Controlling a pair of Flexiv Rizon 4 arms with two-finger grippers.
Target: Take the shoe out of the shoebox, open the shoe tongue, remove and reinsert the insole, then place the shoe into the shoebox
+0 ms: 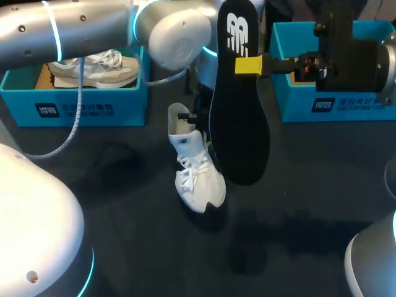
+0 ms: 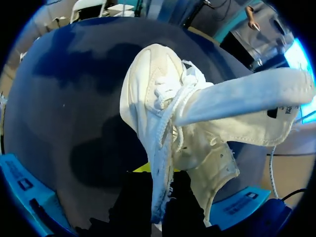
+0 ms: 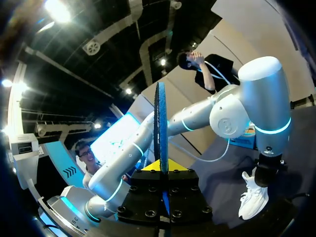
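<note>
Both jaws are clenched: your right gripper (image 1: 249, 65) pinches the black insole (image 1: 238, 130) by its edge, upright in the air, and your left gripper (image 2: 158, 197) clamps the white shoe (image 1: 198, 170) at its collar, toe down between the shoeboxes (image 1: 93, 110). Feed the insole in crooked and you could buckle it against the tongue (image 2: 237, 106), or it may pivot in that thin pinch. The insole carries a white logo and the shoeboxes dark print, both left unread.

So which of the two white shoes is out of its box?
The shoe on the table at the middle, its collar pinched by the left gripper; the other shoe lies inside the blue box at left.
</note>
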